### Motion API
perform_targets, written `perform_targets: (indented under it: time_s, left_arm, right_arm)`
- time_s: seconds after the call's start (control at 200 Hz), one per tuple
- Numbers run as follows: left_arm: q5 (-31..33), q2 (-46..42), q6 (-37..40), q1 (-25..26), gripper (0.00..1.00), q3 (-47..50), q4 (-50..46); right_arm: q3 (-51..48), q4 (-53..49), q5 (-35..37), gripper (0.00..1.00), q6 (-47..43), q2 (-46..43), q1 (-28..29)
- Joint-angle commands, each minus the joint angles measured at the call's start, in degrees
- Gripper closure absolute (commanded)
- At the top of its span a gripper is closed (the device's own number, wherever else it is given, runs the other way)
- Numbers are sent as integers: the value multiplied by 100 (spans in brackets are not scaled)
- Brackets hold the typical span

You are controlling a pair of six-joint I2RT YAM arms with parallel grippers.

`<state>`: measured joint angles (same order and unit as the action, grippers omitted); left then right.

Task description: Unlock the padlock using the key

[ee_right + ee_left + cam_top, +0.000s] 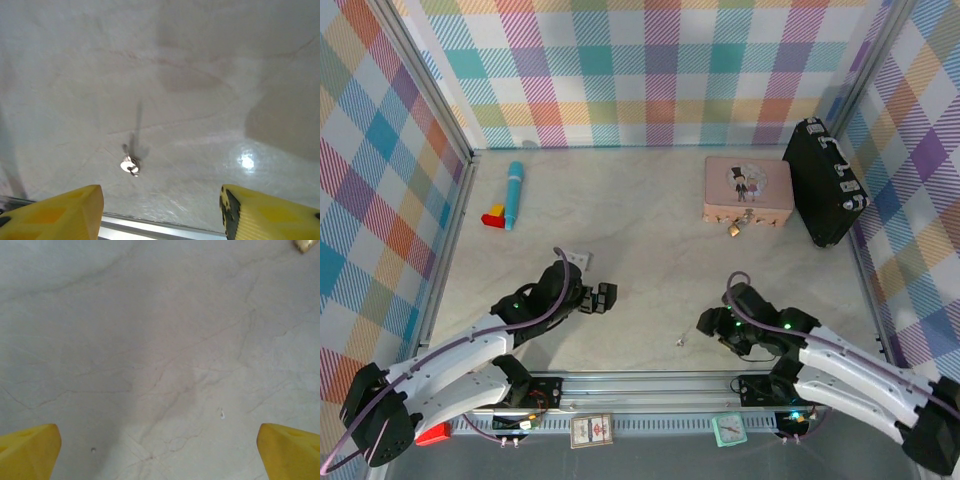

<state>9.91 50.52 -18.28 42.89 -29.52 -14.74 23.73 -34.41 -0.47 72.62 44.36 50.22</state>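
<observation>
Right gripper (708, 322): jaws stand apart with nothing between them. In the right wrist view its yellow fingers (55, 212) frame the table (650, 230). The key (130, 165) stands up just beyond the fingertips, untouched. From above, the key (681, 340) is well in front of the pink tin (748, 190) and slightly to its left.

Left gripper (603, 298): jaws stand wide apart and empty. It is over bare table, in front of the tin and well to its left.

The padlock (734, 229) rests against the middle of the tin's front wall, touching it. Whether its shackle is closed cannot be told.

A black case (823, 182) stands just right of the tin. A teal pen (513, 194) and a red-and-yellow block (496, 215) lie far to the tin's left
</observation>
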Motion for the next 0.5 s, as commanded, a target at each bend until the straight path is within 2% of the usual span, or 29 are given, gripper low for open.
perform_targets:
  time_s: [0.0,0.305,0.495]
  left_arm:
    - [240,-250,134,46,0,119,306]
    - [348,-378,5,43,0,61,73]
    - [267,-450,-26,48,0,25,-9]
  right_arm:
    - [148,270,505,41,1025,666,507]
    - [881,821,458,52,1444,2552,1182]
    - [1229,775,416,58,1400,3007,1262]
